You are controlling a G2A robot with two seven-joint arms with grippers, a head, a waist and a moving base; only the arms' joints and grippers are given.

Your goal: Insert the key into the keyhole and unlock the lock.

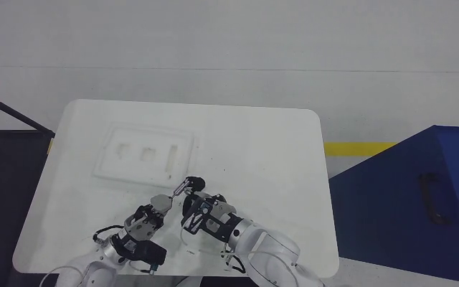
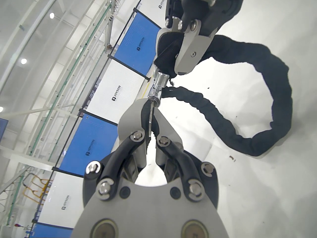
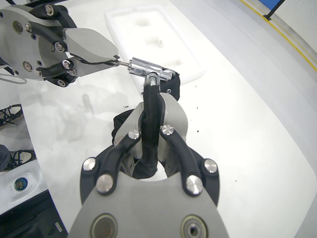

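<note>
Left hand (image 2: pixel 150 108) holds key (image 3: pixel 122 63) at lock (image 3: pixel 143 66), foam tray (image 3: pixel 195 70) beyond.

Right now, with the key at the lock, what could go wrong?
1. The right gripper is shut on the black cable, not on the chrome lock cylinder, so the cylinder may swivel when the key pushes or turns.
2. The left gripper holds only the thin flat key; it could slip or tilt in the grip when twisted.

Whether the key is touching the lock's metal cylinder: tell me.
Touching. The right wrist view shows the key, held by the left gripper, running straight into the end of the lock cylinder, no gap.
</note>
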